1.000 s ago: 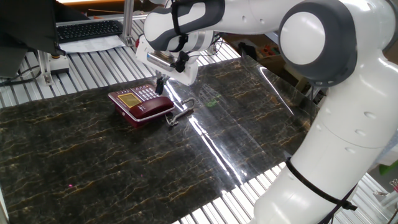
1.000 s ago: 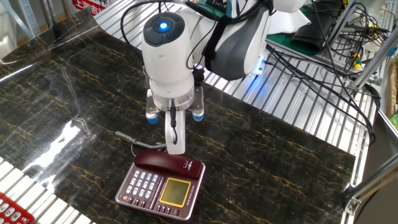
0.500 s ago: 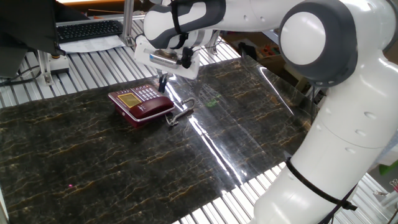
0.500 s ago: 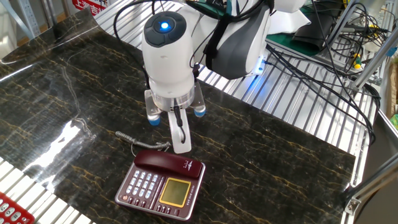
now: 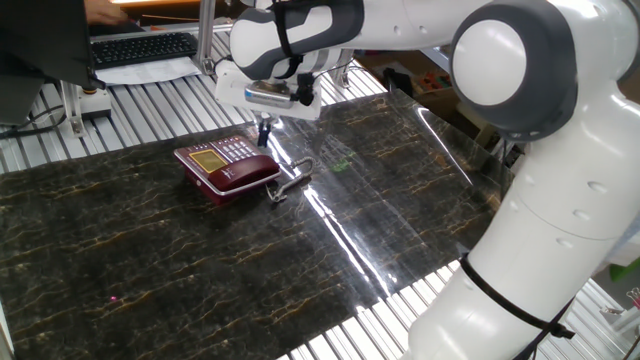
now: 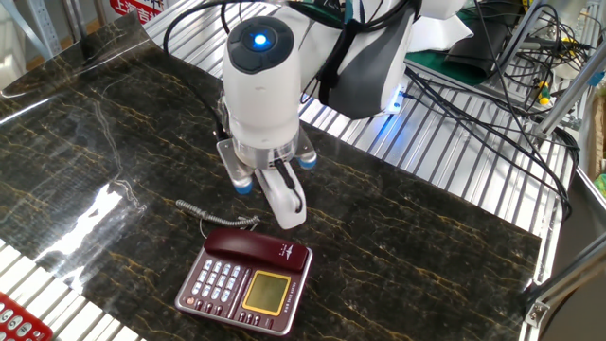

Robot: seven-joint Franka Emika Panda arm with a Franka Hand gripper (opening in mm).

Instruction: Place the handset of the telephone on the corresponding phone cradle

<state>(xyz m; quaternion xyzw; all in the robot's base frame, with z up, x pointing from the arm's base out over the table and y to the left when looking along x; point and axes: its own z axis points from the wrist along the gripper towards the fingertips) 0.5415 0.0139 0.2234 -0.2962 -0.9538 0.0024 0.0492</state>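
Maroon plastic, glossy, the handset point(image 6: 258, 249) lies flat along the phone cradle point(image 6: 301, 258) at the 12 o'clock edge of the telephone point(image 6: 246, 278) in the other fixed view, so the task looks done or very nearly so. Its seating appears level, which suggests it rests in the recess and not across the keypad. The thin coiled cord point(image 6: 210, 214) trails to about 10 o'clock from the handset's end, loose on the dark marbled table point(image 6: 454, 246), drawn out that way by the receiver's placement. The end effector point(image 6: 287, 206) hangs just above the handset, empty and clear of it; how far its fingers stand apart I cannot tell. A bright red object point(image 6: 13, 316) sits at the 8 o'clock corner.
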